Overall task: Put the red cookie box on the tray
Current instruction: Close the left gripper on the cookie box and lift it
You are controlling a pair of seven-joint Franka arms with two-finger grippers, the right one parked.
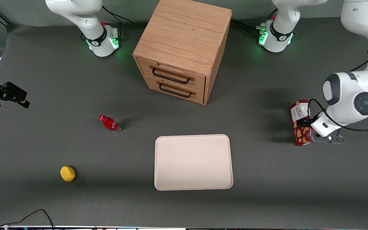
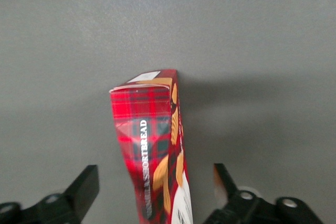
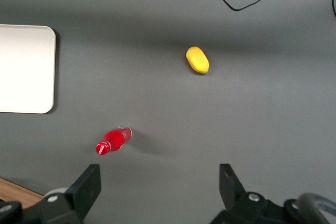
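The red cookie box (image 1: 299, 112) stands on a narrow side on the grey table, toward the working arm's end, well apart from the tray. Its tartan side with biscuit pictures shows in the left wrist view (image 2: 149, 140). My left gripper (image 1: 302, 125) is down over the box and open. In the wrist view the gripper (image 2: 155, 182) has one black finger on each side of the box, with a gap between each finger and the cardboard. The cream-white tray (image 1: 193, 162) lies flat near the table's middle, with nothing on it; its corner shows in the right wrist view (image 3: 26, 69).
A wooden two-drawer cabinet (image 1: 184, 48) stands farther from the front camera than the tray. A small red bottle (image 1: 109, 123) and a yellow lemon-like object (image 1: 67, 173) lie toward the parked arm's end. Cables run along the table's near edge.
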